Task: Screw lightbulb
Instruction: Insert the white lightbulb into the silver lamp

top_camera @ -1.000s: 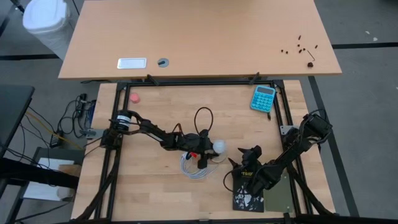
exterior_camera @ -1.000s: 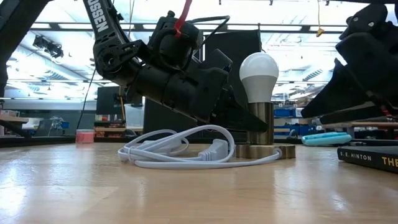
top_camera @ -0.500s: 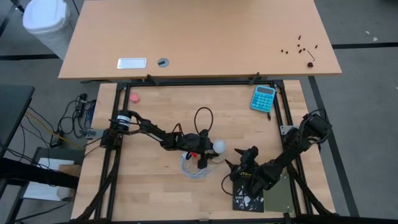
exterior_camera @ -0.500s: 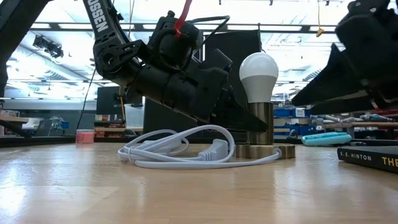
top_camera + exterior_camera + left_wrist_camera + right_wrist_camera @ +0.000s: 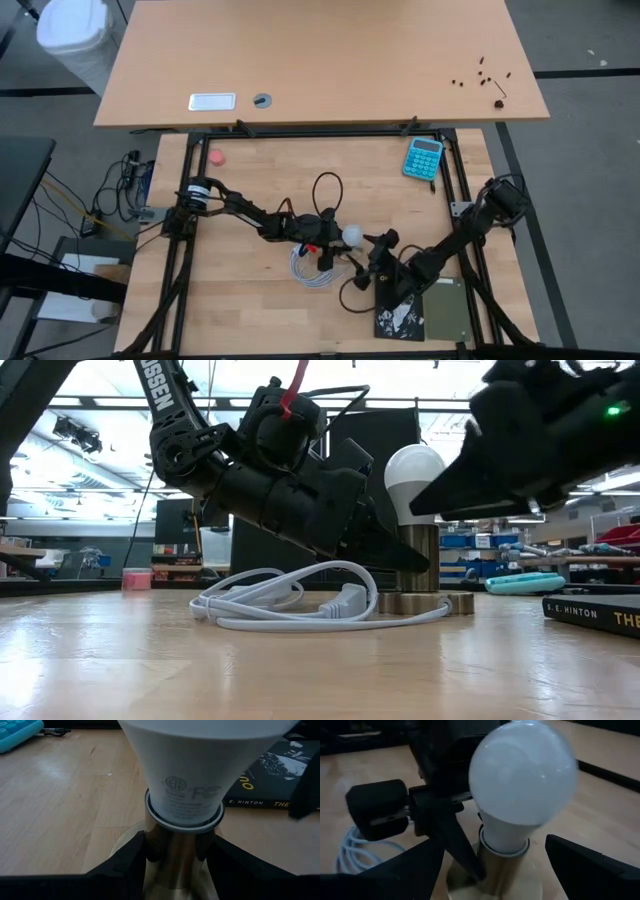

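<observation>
High view showed wooden table (image 5: pixel 250 180) bearing left arm reaching in from nine o'clock and right arm from four o'clock, both meeting near centre. At one o'clock lay blue calculator (image 5: pixel 423 158); at five o'clock, dark book (image 5: pixel 400 318). Near centre lay coiled white cable (image 5: pixel 290 600), just beside round brass-coloured socket (image 5: pixel 425 600). Stood upright in that socket's metal stem: lightbulb (image 5: pixel 417 472), white dome uppermost. Left gripper (image 5: pixel 175 852) was clamped on socket stem just below bulb's collar, fingers pressed to either side. Right gripper (image 5: pixel 490 865) hung close at bulb's four o'clock side, fingers (image 5: pixel 592 867) spread wide to either side of bulb, not touching it.
</observation>
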Robot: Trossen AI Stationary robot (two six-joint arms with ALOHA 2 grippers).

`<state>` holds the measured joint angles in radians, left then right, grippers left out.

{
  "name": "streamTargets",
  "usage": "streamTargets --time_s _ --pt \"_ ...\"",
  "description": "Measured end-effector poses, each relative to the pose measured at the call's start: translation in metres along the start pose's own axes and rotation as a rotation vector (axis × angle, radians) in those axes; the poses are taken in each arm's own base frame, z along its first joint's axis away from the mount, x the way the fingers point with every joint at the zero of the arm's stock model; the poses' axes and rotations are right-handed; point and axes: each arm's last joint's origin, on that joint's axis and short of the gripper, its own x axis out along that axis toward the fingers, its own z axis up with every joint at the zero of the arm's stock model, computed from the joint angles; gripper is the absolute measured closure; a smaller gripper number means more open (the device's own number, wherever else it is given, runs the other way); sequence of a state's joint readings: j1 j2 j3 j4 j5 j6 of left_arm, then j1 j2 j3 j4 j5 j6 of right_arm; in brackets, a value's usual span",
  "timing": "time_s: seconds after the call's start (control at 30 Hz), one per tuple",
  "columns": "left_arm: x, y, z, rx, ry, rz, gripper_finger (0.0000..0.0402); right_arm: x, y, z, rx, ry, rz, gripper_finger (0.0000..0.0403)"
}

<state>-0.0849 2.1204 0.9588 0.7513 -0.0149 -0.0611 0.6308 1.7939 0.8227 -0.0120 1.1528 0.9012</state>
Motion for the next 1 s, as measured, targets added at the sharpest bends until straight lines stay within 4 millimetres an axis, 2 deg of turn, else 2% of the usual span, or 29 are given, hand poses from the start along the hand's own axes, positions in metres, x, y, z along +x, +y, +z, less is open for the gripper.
streamTargets --time_s 0.17,0.4,0.7,0.87,1.0 --pt "0.000 0.000 0.000 0.001 0.000 0.000 0.0218 0.008 0.003 0.006 0.006 0.020 0.040 0.0046" --pt "0.000 0.000 -0.001 0.001 0.006 -0.001 0.0218 0.010 0.006 0.009 -0.005 0.024 0.069 0.0046" --pt "0.000 -0.002 -0.001 -0.013 0.008 -0.015 0.0218 -0.006 0.012 0.003 0.023 0.036 0.129 0.0046" --pt "0.000 0.001 0.000 -0.025 0.004 0.022 0.0218 -0.023 0.021 0.000 0.073 0.071 0.241 0.0046" --pt "0.000 0.002 0.000 -0.025 0.002 0.033 0.0218 -0.027 0.017 -0.004 0.037 0.032 0.178 0.0049"
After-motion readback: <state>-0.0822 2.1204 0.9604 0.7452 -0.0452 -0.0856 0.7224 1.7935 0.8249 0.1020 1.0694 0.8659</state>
